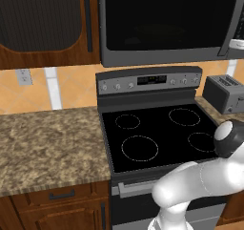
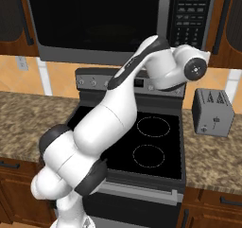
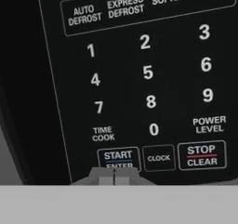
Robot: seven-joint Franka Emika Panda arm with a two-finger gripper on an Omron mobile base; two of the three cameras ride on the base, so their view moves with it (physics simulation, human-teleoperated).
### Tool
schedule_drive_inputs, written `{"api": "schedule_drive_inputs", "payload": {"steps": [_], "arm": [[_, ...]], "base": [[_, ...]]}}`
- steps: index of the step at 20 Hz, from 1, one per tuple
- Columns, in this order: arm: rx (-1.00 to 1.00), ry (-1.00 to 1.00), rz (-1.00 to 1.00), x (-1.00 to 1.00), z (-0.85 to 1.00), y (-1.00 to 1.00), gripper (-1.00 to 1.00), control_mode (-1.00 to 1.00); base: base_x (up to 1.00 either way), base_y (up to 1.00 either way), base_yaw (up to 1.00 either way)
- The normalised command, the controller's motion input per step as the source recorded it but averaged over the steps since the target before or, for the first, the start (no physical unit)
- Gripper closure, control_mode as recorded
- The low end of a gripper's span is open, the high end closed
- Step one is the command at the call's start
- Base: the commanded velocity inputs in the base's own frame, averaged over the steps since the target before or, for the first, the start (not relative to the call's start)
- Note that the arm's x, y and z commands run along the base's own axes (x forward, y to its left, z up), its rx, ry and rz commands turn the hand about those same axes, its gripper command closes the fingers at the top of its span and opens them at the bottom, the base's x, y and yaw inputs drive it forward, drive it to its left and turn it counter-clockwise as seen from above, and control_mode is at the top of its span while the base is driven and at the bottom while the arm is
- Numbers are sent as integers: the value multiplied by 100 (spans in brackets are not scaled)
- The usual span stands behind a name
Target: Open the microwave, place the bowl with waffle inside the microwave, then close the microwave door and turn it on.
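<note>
Gripper [image 3: 115, 175] closed, empty, tips at the START button [image 3: 118, 157] on the keypad of the microwave [image 2: 118, 23], mounted above the stove [image 2: 142, 142], door [image 1: 167, 19] shut.

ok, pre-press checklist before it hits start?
1. Microwave door shut: ok, flush in both base views.
2. Bowl inside: cannot tell, the window is too dark.
3. Gripper shut for poking: ok, fingertips together.
4. Aimed at START button: ok, tips sit just below it in the hand view.
5. Clear of the STOP/CLEAR button: ok, it lies well off to the side.
6. Contact with the keypad: cannot tell, the gap isn't readable.
</note>
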Motion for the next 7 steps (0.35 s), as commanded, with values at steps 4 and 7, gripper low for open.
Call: {"api": "schedule_drive_inputs", "payload": {"steps": [4, 7], "arm": [[0, 18, -1, 78, 0, 0, 100, -100], [0, 10, 0, 59, 0, 0, 100, -100]], "base": [[0, 0, 0], [0, 0, 0]]}}
